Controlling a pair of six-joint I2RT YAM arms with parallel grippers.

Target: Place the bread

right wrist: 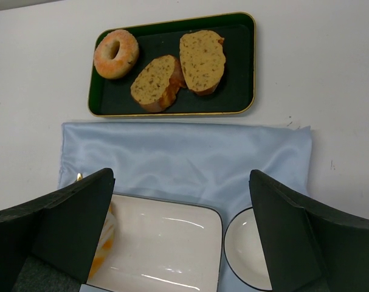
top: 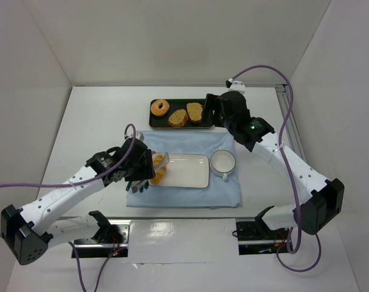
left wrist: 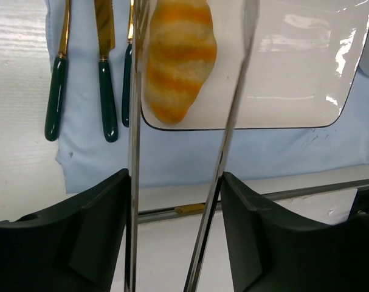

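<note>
The bread [left wrist: 178, 61], a golden-orange striped roll, lies on the left end of the white rectangular plate [left wrist: 281, 79]. My left gripper [left wrist: 175, 179] is opening around a pair of metal tongs [left wrist: 224, 152], one arm against each finger. The tong arms stand spread, one on each side of the bread, and I see no squeeze on it. From the top view the bread [top: 158, 170] shows beside the left gripper [top: 141, 170]. My right gripper [right wrist: 182, 182] hangs open and empty over the blue cloth, near the tray, and the bread [right wrist: 104, 240] peeks out beside its left finger.
A dark green tray [right wrist: 248, 61] at the back holds a doughnut [right wrist: 116, 53] and two bread slices [right wrist: 199, 58]. A white cup [top: 223, 162] stands right of the plate on the blue cloth [top: 184, 143]. Green-handled cutlery [left wrist: 108, 91] lies left of the plate.
</note>
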